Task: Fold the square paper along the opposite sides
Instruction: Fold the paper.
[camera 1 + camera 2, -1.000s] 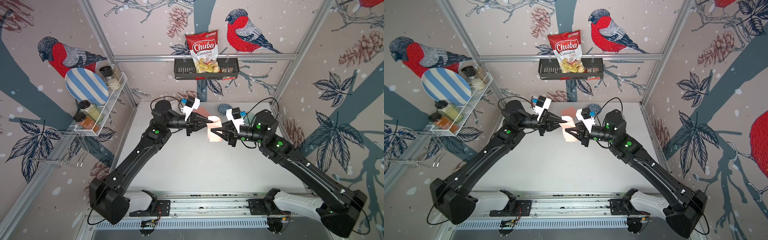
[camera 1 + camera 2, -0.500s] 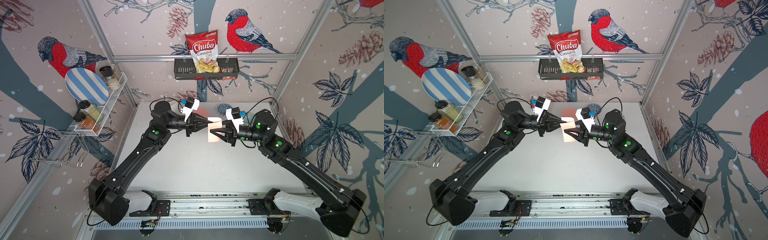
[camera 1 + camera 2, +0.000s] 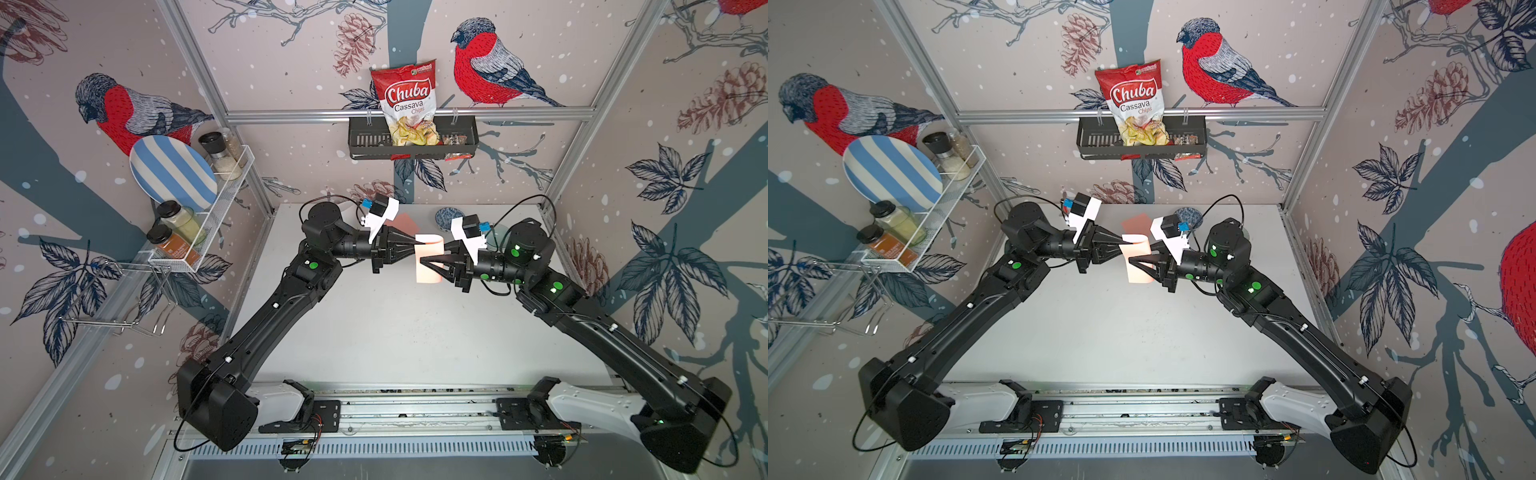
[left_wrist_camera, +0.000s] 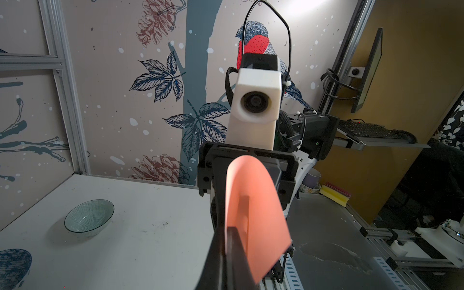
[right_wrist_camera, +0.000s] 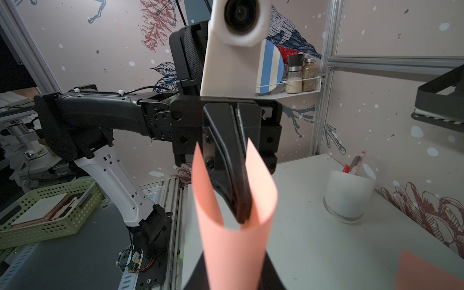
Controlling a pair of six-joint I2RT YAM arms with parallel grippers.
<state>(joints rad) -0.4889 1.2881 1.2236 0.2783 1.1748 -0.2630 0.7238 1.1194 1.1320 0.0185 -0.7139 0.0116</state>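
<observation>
A salmon-pink square paper (image 3: 426,275) (image 3: 1136,275) hangs curled in the air above the back middle of the table, between my two grippers. My left gripper (image 3: 415,245) (image 3: 1123,241) is shut on the paper's left edge. In the left wrist view the paper (image 4: 253,200) arcs up out of its jaws. My right gripper (image 3: 421,261) (image 3: 1130,260) comes in from the opposite side. It is partly open around the paper (image 5: 233,246), which widens from its jaws into an open loop. The paper hides the right fingertips in the right wrist view.
A second pink sheet (image 3: 405,222) (image 5: 426,271) lies flat on the table behind the grippers. Near the back wall are a blue patterned dish (image 3: 449,216), a glass bowl (image 4: 89,217) and a white cup (image 5: 347,195). A wire rack (image 3: 199,232) is mounted on the left wall.
The right gripper's fingers have opened slightly on the paper. Both arms stay nearly where they were, with the paper still curled between them.
</observation>
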